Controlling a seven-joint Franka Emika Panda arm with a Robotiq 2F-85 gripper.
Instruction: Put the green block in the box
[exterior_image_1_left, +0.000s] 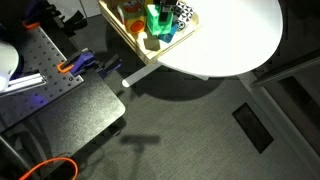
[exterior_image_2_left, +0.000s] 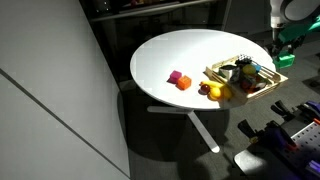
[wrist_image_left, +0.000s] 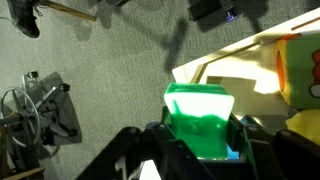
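Gripper count: one. The gripper (wrist_image_left: 203, 128) is closed onto the green block (wrist_image_left: 200, 118); its dark fingers (wrist_image_left: 158, 140) press the block's two opposite sides, narrow to the block's width.

Green block count: one. It hangs in the air in the gripper's hold, clear of the table (exterior_image_2_left: 180, 50). In an exterior view the block (exterior_image_2_left: 284, 61) sits under the gripper (exterior_image_2_left: 283, 54), above the far end of the box (exterior_image_2_left: 262, 92). In the wrist view a pale corner of the box (wrist_image_left: 235, 58) lies just beyond the block.

Box count: one, resting on the single round white table. It holds several toys, too crowded to count. A yellow piece (exterior_image_2_left: 223, 93) and a red piece (exterior_image_2_left: 212, 90) lie at its near corner.

Loose toys on the table: several, among them a pink toy (exterior_image_2_left: 174, 77) and an orange toy (exterior_image_2_left: 184, 84), touching each other and apart from the box.

Any writing on the toys is too small to read.
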